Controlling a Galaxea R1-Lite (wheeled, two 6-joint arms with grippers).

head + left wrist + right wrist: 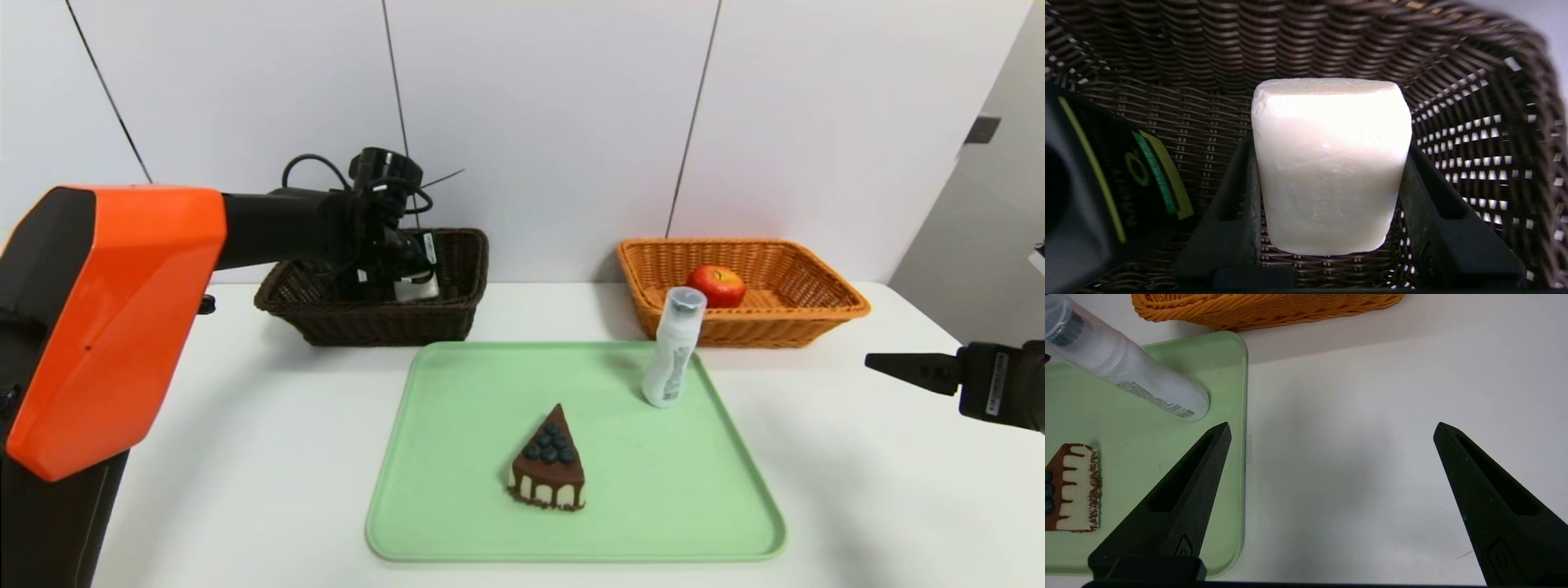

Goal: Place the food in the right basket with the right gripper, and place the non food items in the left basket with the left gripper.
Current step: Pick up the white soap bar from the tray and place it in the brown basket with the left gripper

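Observation:
My left gripper (1329, 143) is inside the dark brown left basket (375, 322), shut on the white soap bar (1331, 163), with one black finger pressed to each side. A black pump bottle (1139, 179) lies in that basket beside it. The apple (717, 286) rests in the orange-tan right basket (784, 322). The chocolate cake slice (549, 461) sits on the green tray (653, 506), and the white tube bottle (673, 347) stands near the tray's far right corner. My right gripper (873, 361) hovers open over the table, right of the tray, with nothing between its fingers.
The right wrist view shows the tray's edge (1224, 396), the tube bottle (1126, 371), the cake slice (1073, 488) and the orange basket's rim (1265, 310). Bare white table lies under my right gripper (1333, 424). A white wall stands behind both baskets.

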